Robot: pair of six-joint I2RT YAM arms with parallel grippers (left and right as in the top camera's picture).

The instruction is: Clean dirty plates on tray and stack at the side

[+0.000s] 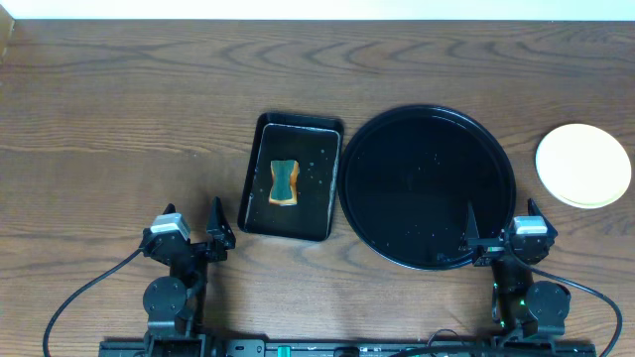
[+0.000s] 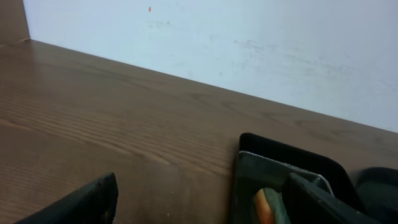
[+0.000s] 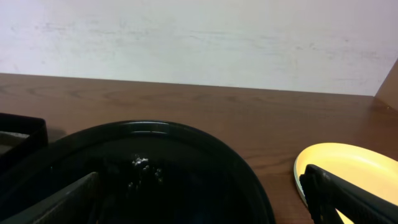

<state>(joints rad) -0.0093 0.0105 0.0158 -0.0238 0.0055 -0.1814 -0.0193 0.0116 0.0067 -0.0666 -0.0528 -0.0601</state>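
left gripper [image 1: 191, 223] wide | right gripper [image 1: 501, 230] wide, at tray [image 1: 427, 169] rim | yellow plate [image 1: 583, 165] beside tray

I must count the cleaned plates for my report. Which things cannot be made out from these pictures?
- Any plates under the yellow plate: the overhead view shows only the top one. In the right wrist view the right finger and the bottom edge cut it off.
- Sponge: in the left wrist view, mostly hidden by the right finger and the bottom edge.
- Pale specks on the round tray: too small to identify.
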